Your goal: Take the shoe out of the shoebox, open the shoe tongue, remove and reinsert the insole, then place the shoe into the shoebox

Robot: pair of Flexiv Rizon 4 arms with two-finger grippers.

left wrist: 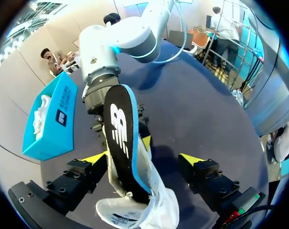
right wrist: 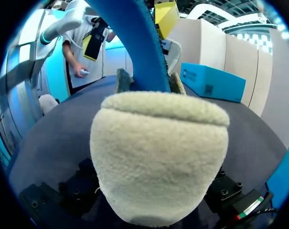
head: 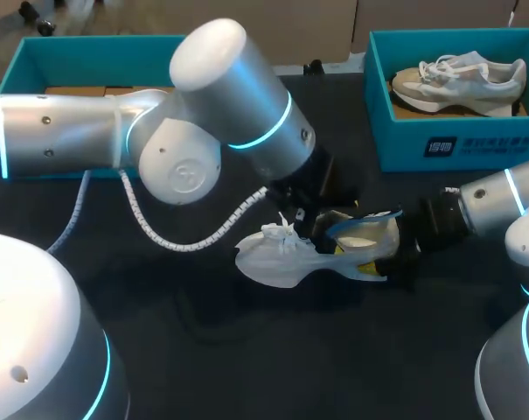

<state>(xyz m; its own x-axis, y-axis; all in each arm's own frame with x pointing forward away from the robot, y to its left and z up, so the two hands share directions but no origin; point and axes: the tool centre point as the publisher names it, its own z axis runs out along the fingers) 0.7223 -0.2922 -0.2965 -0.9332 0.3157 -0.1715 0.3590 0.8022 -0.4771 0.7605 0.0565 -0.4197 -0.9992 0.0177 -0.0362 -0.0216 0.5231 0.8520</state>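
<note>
Blue-edged insole [left wrist: 120, 138] stands half out of the white shoe [head: 273, 258], untouched between the wide-apart fingers of the left claw [left wrist: 143, 159]. The right claw [head: 379, 255] clamps the shoe's heel. Closing off-centre could buckle the insole or tug the shoe from that hold.

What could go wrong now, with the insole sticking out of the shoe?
1. The insole stands up out of the shoe between the open fingers of the left gripper, which do not clamp it. It may buckle or slip sideways if pushed in.
2. The right gripper is at the heel of the same shoe, close to the left one. A small move might make them collide.
3. The loose laces lie near the left gripper and might snag.
</note>
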